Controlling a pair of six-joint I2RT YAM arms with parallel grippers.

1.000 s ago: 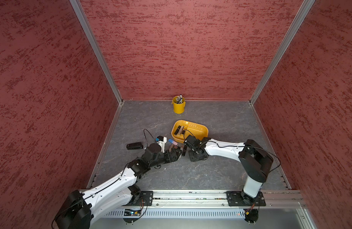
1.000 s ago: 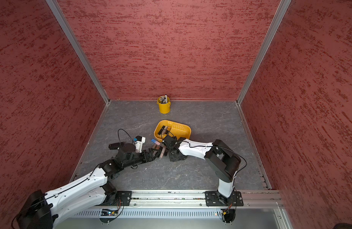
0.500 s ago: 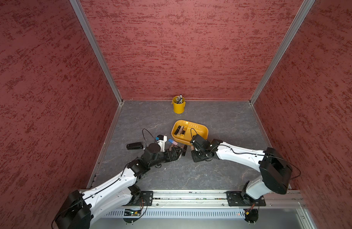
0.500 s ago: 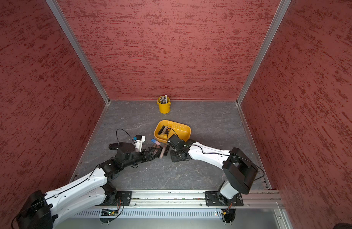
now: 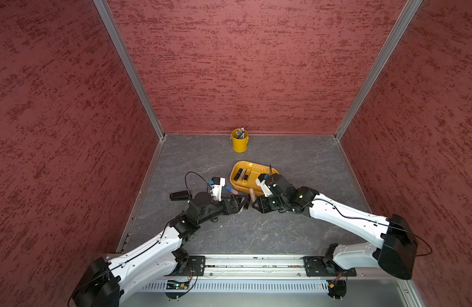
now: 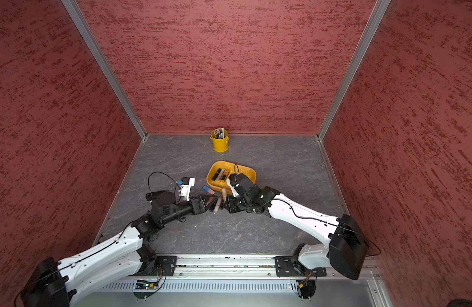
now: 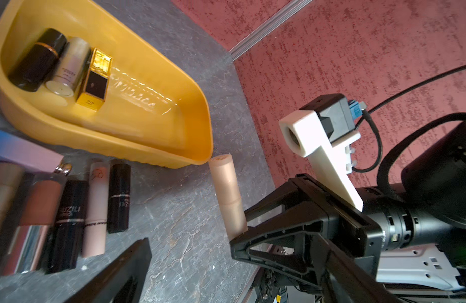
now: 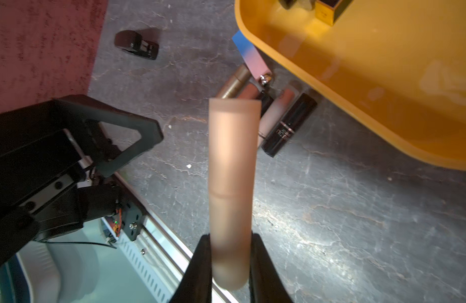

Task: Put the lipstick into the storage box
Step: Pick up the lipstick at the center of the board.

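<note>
Task partway: had left gripper spread empty left of centre in a top view, loose lipsticks unpacked at lower left, three lipsticks inside storage box at upper left, and peach lipstick pinched in right gripper just beside the box's corner.

Saw a plain yellow-orange storage box, a pale peach lipstick, a grey marble-veined worktop and mottled red walls.
</note>
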